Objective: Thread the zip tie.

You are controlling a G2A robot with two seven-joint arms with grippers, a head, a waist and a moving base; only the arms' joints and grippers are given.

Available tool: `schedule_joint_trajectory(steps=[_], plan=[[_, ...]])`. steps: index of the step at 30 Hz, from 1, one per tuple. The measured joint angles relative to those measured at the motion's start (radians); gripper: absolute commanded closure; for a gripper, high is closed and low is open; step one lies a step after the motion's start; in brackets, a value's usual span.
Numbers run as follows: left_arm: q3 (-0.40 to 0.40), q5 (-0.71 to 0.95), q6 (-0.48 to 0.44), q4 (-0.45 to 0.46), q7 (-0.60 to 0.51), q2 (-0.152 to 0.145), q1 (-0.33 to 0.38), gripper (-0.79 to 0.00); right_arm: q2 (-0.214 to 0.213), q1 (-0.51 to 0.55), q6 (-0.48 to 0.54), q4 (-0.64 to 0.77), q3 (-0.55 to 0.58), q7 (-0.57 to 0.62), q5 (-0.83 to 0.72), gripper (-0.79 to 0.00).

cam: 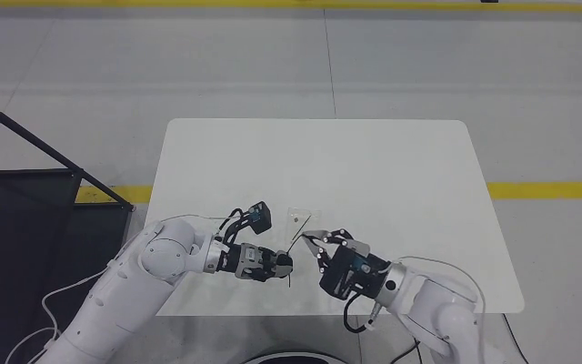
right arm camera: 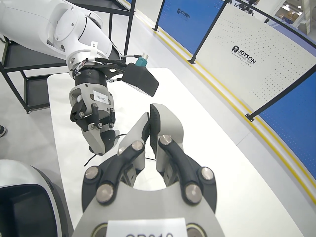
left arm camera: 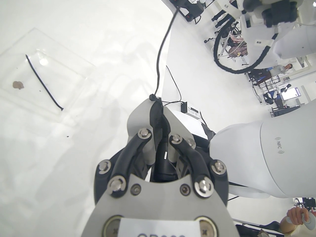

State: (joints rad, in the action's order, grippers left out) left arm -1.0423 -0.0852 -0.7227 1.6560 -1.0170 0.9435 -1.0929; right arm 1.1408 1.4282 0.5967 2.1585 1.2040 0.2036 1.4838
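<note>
A thin black zip tie (cam: 296,247) hangs in the air between my two grippers, above the front of the white table (cam: 382,173). My left gripper (cam: 282,264) is shut on its head end. In the left wrist view the small head (left arm camera: 152,97) sits right at the pressed fingertips (left arm camera: 156,107), and the strap (left arm camera: 161,50) climbs away from them. My right gripper (cam: 314,240) meets the strap's far end. The right wrist view shows its pads (right arm camera: 150,122) pressed together. There the left gripper (right arm camera: 102,149) hangs close by, with a short tail of the tie (right arm camera: 90,160) poking out below it.
A clear plastic sheet (left arm camera: 37,75) lies flat on the table just beyond the grippers (cam: 300,217), with a second black strap (left arm camera: 43,83) and a small brown spot (left arm camera: 18,85) on it. A dark rack (cam: 45,209) stands left of the table. The table's front edge is close below both grippers.
</note>
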Motion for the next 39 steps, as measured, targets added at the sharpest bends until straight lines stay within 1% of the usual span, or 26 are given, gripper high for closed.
schedule_joint_trajectory(steps=[4,19,25,32,39], plan=[[0.002,0.001,-0.001,0.001,0.003,-0.002,0.001,0.0,-0.003,-0.005,0.034,0.001,-0.002,-0.013,0.013,0.0],[0.011,0.002,-0.002,0.0,0.005,-0.008,0.007,0.0,-0.025,0.011,0.167,0.012,0.015,-0.152,0.122,0.0],[0.016,0.002,-0.007,0.0,0.003,-0.011,0.01,0.0,-0.032,0.005,0.216,0.015,0.004,-0.173,0.164,0.0],[0.02,0.004,-0.008,-0.004,0.001,-0.014,0.012,0.0,-0.042,-0.014,0.303,0.012,-0.007,-0.223,0.189,0.0],[0.024,0.001,-0.011,-0.002,0.003,-0.017,0.014,0.0,-0.051,-0.014,0.319,0.004,0.001,-0.252,0.198,0.0]])
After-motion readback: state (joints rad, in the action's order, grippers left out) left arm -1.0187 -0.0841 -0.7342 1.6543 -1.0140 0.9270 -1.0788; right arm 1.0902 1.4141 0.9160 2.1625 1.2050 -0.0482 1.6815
